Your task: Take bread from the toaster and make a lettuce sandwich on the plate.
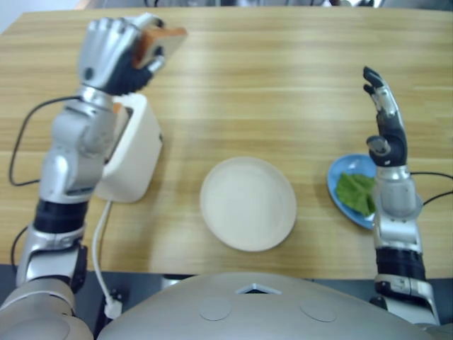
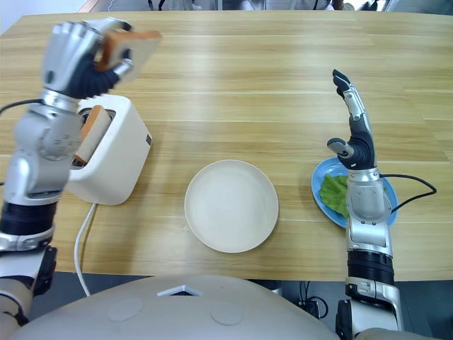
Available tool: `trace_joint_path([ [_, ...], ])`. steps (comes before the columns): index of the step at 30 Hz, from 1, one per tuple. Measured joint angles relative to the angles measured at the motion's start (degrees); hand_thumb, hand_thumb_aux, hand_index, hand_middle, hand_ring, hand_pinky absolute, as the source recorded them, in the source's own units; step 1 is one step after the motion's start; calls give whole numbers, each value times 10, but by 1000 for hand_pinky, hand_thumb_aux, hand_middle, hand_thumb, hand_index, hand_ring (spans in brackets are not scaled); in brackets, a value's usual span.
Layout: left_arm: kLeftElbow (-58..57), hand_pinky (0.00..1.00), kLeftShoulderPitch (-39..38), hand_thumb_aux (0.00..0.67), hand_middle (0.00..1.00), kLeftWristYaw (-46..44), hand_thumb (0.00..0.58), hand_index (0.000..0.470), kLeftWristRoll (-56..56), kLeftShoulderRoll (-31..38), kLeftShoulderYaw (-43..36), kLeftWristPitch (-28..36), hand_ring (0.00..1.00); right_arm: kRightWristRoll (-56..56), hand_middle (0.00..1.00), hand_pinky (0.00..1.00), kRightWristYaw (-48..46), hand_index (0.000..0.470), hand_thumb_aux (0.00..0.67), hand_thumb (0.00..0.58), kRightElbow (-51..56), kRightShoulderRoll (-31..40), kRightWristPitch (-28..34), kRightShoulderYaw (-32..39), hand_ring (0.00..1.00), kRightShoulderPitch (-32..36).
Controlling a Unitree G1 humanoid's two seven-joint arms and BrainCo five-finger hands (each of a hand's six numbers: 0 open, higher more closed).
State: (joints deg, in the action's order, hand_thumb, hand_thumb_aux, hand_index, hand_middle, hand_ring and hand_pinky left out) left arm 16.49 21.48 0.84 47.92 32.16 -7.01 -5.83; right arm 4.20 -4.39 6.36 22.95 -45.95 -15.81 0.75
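Two slices of bread are showing. One slice (image 1: 161,44) is being held in the air by the left hand (image 1: 106,53), whose fingers are wrapping around its lower edge, above and just behind the toaster (image 1: 134,152). The second slice (image 2: 92,131) is sitting upright in the toaster's slot, with its brown crust poking out.

There is one toaster, and two dishes are lying on the table. A round cream plate (image 1: 248,205) is resting near the front edge at the middle with nothing on it. A smaller blue dish (image 2: 320,177) is sitting to its right, carrying green lettuce (image 2: 334,193). I cannot tell how many leaves there are.

The right hand (image 1: 382,117) is standing upright over the blue dish's far side, with its fingers stretched out and pointing away, gripping nothing.

The table (image 1: 269,92) is stretching across both views. Its top is pale wood, smooth, with long grain lines running from side to side.

The toaster is a white box with rounded corners and a smooth shell. A white cord (image 1: 99,241) is trailing from it over the table's near edge. A thin black cable (image 2: 410,188) is looping beside the right forearm.
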Motion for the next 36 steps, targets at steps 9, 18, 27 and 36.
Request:
trace_joint_path([
  [9, -33, 1000, -70, 670, 1000, 19, 580, 460, 157, -81, -190, -27, 1000, -5, 0, 0, 6, 0, 0, 0, 18, 9, 5, -4, 0, 21],
  [18, -26, 1000, -135, 670, 1000, 19, 580, 460, 217, -113, -263, -32, 1000, -5, 0, 0, -1, 0, 0, 0, 12, 9, 20, 1, 0, 26],
  [27, -11, 1000, -155, 670, 1000, 16, 580, 460, 231, -124, -278, -32, 1000, -6, 0, 0, -7, 0, 0, 0, -4, 10, 35, 3, 0, 27],
  [36, -34, 1000, -180, 670, 1000, -5, 580, 460, 243, -122, -306, -34, 1000, -6, 0, 0, -14, 0, 0, 0, -8, 9, 41, 5, 0, 27],
])
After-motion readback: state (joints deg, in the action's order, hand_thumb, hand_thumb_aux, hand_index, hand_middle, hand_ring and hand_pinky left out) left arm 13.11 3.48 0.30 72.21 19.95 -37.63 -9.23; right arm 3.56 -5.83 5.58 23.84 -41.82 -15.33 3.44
